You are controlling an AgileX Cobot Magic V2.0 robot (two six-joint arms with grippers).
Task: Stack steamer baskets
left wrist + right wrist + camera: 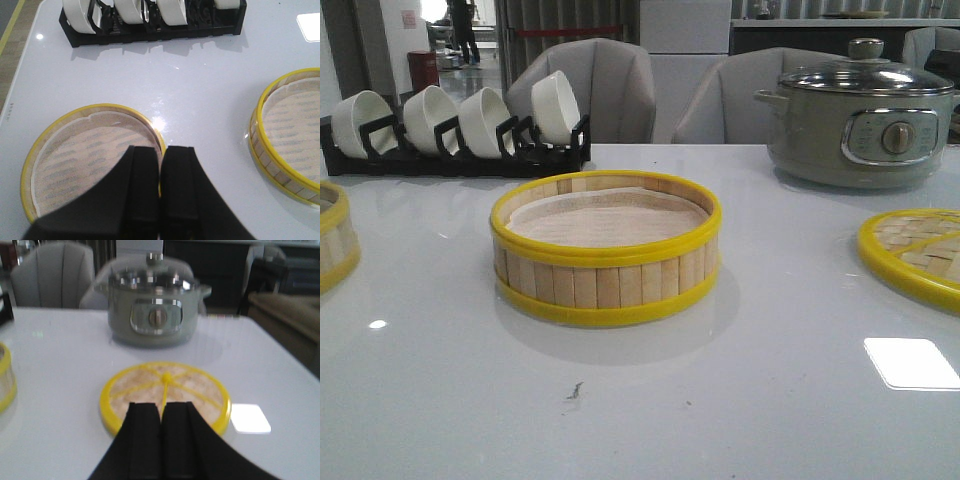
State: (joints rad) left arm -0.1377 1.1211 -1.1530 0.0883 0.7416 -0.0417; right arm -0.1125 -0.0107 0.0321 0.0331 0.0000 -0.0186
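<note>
L gripper point(161, 165) pressed together, over left basket point(75, 150) | R gripper point(161, 412) pressed together, over lid point(200, 390) | mid basket point(605, 250) on table point(770, 400) center | 2 baskets apart, not stacked

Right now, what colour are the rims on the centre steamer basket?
Yellow, top and bottom, on the centre steamer basket, around light bamboo slats. Front view shows it best.

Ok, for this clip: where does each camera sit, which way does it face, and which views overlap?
Front: low, facing forward over the table at the middle steamer basket; no robot parts show.
Left wrist: above the left steamer basket, looking down; left gripper shut.
Right wrist: behind the lid, facing the electric pot; right gripper shut.
Shared: front and left wrist views both show the bowl rack.
</note>
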